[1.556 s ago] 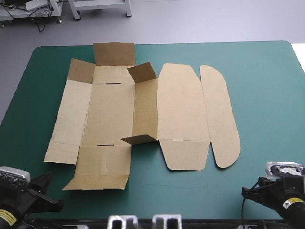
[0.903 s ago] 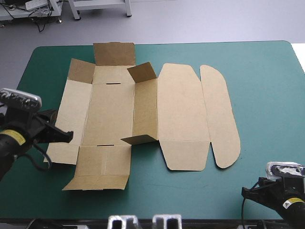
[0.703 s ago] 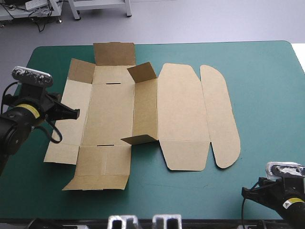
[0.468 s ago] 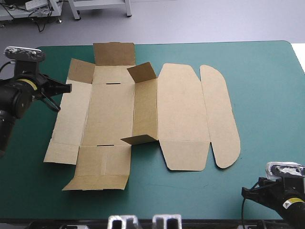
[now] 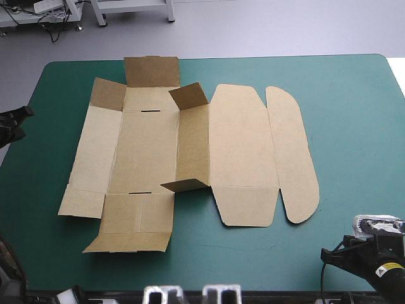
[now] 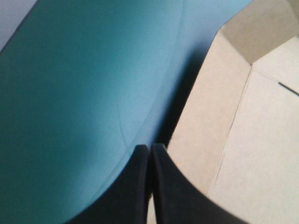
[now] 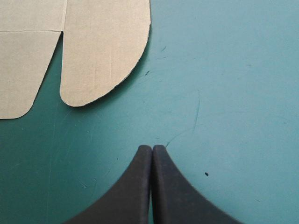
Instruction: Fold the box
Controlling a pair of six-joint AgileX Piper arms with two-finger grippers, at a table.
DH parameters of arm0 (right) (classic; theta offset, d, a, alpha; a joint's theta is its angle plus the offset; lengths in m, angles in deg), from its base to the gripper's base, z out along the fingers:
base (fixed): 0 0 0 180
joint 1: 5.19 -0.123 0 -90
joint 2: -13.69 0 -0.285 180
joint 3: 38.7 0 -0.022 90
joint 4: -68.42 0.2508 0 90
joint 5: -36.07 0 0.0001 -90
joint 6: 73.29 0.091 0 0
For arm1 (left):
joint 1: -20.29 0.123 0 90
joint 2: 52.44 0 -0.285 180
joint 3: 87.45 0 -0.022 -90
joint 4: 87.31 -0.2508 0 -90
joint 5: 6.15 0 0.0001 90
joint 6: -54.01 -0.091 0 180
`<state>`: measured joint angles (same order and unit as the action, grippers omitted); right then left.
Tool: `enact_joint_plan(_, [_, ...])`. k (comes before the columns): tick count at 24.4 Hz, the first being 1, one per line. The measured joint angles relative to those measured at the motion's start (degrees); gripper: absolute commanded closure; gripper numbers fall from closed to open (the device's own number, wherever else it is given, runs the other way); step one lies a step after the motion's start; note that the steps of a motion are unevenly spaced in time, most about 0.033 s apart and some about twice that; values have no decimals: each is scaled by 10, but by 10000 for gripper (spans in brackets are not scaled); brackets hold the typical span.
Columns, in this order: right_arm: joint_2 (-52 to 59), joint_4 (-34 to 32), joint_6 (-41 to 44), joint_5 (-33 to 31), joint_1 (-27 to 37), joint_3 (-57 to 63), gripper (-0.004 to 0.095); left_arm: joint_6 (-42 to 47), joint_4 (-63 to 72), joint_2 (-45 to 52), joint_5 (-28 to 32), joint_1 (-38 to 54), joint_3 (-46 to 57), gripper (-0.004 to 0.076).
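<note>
The flat-cut brown cardboard box lies spread over the centre-left of the teal-green table cover, a few flaps tilted up. The left gripper, at the high view's left edge, and the right gripper, lower right, both have black fingers pressed together, empty.

Your left pincer shows two broad black fingers, curved like fins, smooth and matt, with only a thin seam between them. Your right pincer looks just the same. In the high view your right arm is black and blocky, and it carries a small yellow label.
</note>
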<state>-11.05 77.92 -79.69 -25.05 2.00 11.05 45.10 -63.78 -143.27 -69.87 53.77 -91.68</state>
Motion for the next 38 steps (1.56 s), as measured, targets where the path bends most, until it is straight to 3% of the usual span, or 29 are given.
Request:
enact_joint_plan(6, [0, 0, 0, 0, 0, 0, 928, -51, -1, -35, -53, 31, 0, 700])
enact_joint_plan(9, [0, 0, 0, 0, 0, 0, 928, -58, -3, -40, -58, 31, -1, 618])
enact_joint_plan(12, [0, 0, 0, 2, 0, 0, 928, -80, -8, -41, -59, 31, -1, 436])
enact_joint_plan(13, [0, 0, 0, 2, 0, 0, 928, -89, -7, -41, -59, 31, -1, 280])
enact_joint_plan(15, [0, 0, 0, 2, 0, 0, 928, -112, 10, -42, -59, 31, -1, 129])
enact_joint_plan(22, [0, 0, 0, 3, 0, 0, 928, -122, 79, -86, -54, 31, 61, 199])
enact_joint_plan(27, [0, 0, 0, 4, 0, 0, 928, -235, 170, -141, -50, 26, 101, 229])
enact_joint_plan(31, [0, 0, 0, 4, 0, 0, 928, -284, 175, -169, -50, -5, 101, 229])
enact_joint_plan(38, [0, 0, 2, 4, 0, 0, 928, -296, 148, -199, -50, -49, 101, 229])
